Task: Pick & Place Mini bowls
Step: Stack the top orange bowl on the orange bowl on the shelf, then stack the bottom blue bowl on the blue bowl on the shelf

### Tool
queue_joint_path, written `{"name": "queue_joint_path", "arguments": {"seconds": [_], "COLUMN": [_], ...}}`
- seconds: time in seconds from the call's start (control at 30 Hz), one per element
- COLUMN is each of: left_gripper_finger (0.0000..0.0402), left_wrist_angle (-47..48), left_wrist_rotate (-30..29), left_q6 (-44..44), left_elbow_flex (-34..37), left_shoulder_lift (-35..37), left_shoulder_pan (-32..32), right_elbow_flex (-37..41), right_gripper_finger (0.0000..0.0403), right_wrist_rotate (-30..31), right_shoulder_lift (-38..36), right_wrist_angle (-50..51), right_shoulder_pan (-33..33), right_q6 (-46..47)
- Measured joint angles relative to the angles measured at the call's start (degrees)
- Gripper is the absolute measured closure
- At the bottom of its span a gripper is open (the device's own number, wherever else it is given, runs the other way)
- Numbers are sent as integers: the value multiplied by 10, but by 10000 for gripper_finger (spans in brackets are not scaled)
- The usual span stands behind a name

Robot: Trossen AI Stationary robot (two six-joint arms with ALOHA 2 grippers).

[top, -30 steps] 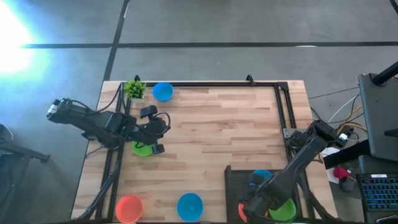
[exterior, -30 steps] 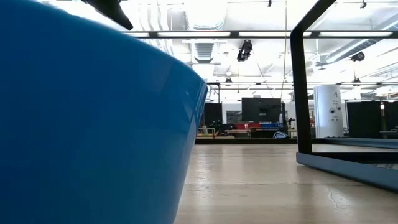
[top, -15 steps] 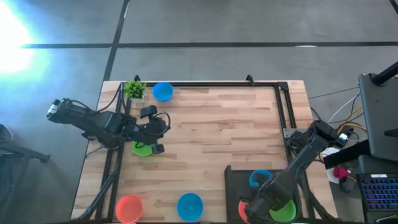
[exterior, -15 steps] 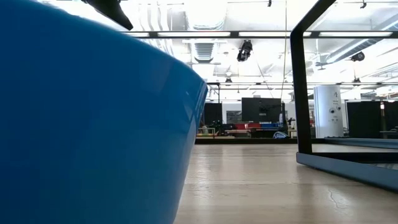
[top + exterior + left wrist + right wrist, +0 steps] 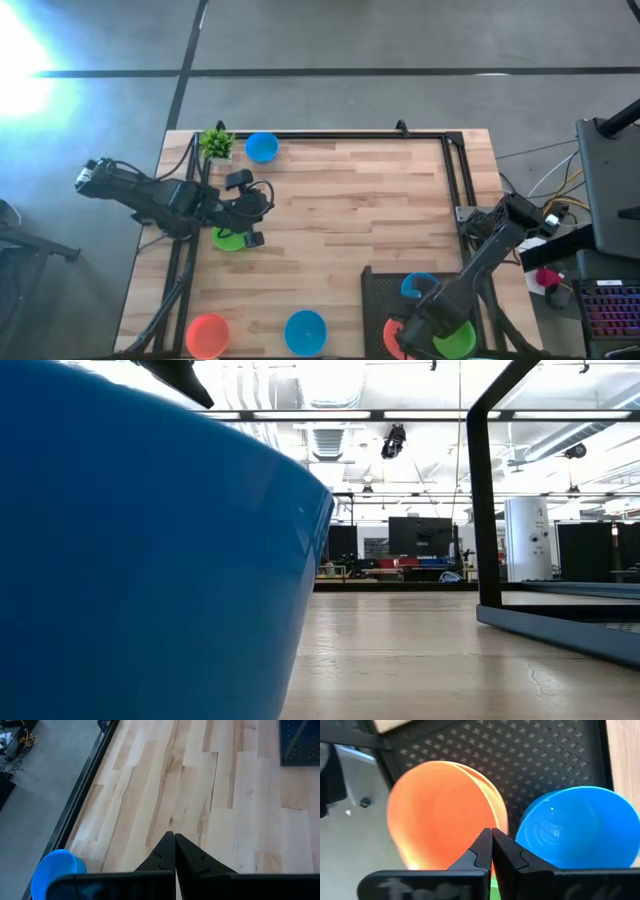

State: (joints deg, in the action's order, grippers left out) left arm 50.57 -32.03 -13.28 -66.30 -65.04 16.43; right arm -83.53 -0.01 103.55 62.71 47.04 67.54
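Both grippers closed and empty, bowls split between table and tray

Right gripper point(image 5: 491, 834), fingers pressed together on nothing, hangs over the black tray point(image 5: 380, 285) holding an orange bowl point(image 5: 445, 815), a blue bowl point(image 5: 577, 827) and a green one point(image 5: 455, 338). Left gripper point(image 5: 174, 837), fingers likewise together, sits above a green bowl point(image 5: 228, 240) at the table's left; three more bowls lie loose: blue point(image 5: 262, 147), orange point(image 5: 208, 334), blue point(image 5: 305, 330)
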Motion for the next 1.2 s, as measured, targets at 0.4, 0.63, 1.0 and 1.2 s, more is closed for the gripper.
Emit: {"name": "queue_joint_path", "arguments": {"seconds": [0.4, 0.63, 1.0, 1.2], "left_gripper_finger": [402, 402, 402, 402], "left_wrist_angle": [0, 0, -107, -185], "left_wrist_rotate": [11, 46, 89, 112], "left_q6": [2, 54, 212, 262], "left_elbow_flex": [0, 0, 47, 103], "left_shoulder_lift": [0, 0, 0, 0], "left_shoulder_pan": [0, 2, 50, 97], "right_elbow_flex": [8, -16, -19, -19], "right_gripper_finger": [394, 394, 394, 394], "right_wrist_rotate": [-3, 26, 143, 208], "right_shoulder_lift": [0, -15, -89, -127], "right_wrist_angle": [0, 5, 18, 18], "right_shoulder_pan": [1, 1, 1, 1], "right_q6": [-20, -64, -107, -154]}}
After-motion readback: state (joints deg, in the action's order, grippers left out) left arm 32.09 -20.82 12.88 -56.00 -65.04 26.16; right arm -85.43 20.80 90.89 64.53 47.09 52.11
